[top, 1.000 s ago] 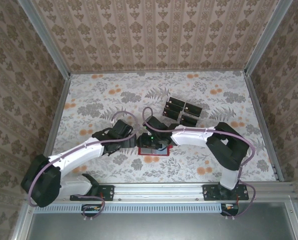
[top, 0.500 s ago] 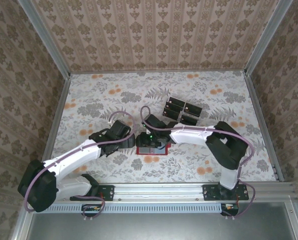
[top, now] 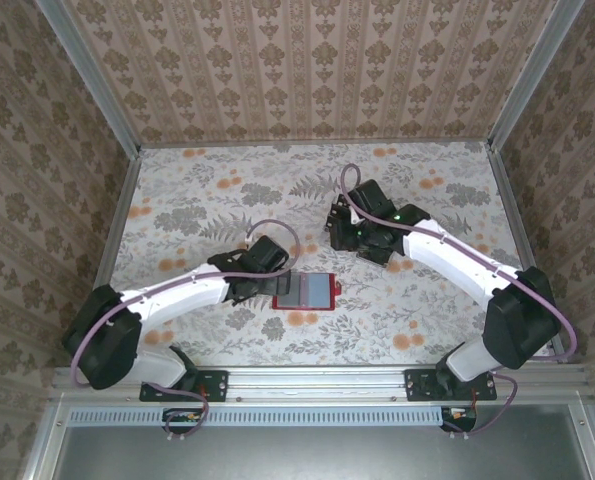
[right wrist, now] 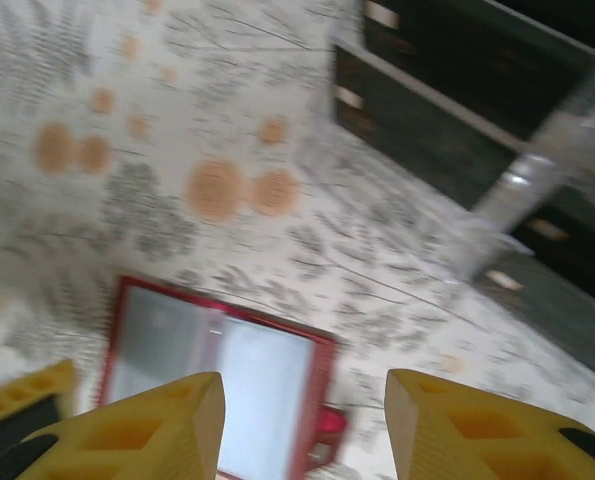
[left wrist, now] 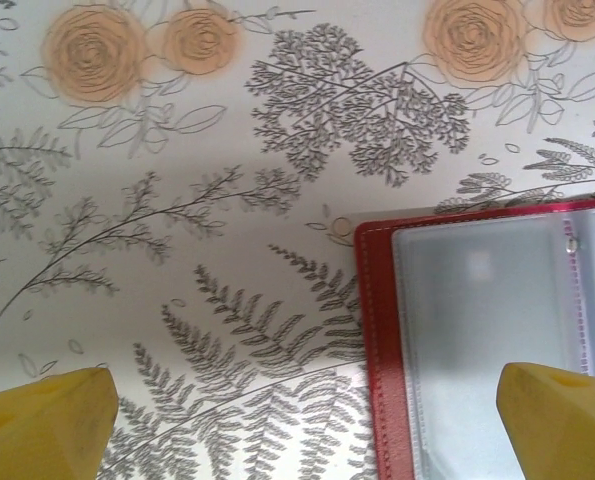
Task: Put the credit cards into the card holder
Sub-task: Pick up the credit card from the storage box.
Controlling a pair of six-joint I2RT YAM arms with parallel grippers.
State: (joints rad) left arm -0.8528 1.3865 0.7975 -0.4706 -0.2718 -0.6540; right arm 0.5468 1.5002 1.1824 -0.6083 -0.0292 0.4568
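- Red, with pale stitching along its rim, the card holder [top: 305,291] lies open and flat near the middle of the worktop [top: 197,200], a little toward the near edge.
- Its inside is a pair of smooth, greyish see-through sleeves. Whether a card sits in either sleeve I cannot tell.
- A small red clasp tab sticks out at the holder's right side.
- The credit cards [right wrist: 432,130] are thin black rectangles, each with a pale strip along one edge. They are grouped right of centre, toward the far edge, well apart from the holder.
- A clear plastic rack [right wrist: 532,175] is among the cards; the view is too blurred to show how they sit in it.
- The worktop is covered in a pale floral print of grey ferns and orange roses.
- The left gripper [left wrist: 302,425] is spread wide with nothing between its yellow fingers. The holder's left corner lies between them, and one fingertip is over a sleeve.
- The right gripper [right wrist: 297,420] is partly spread and bare. It is by the cards, and the holder lies beyond its fingertips.
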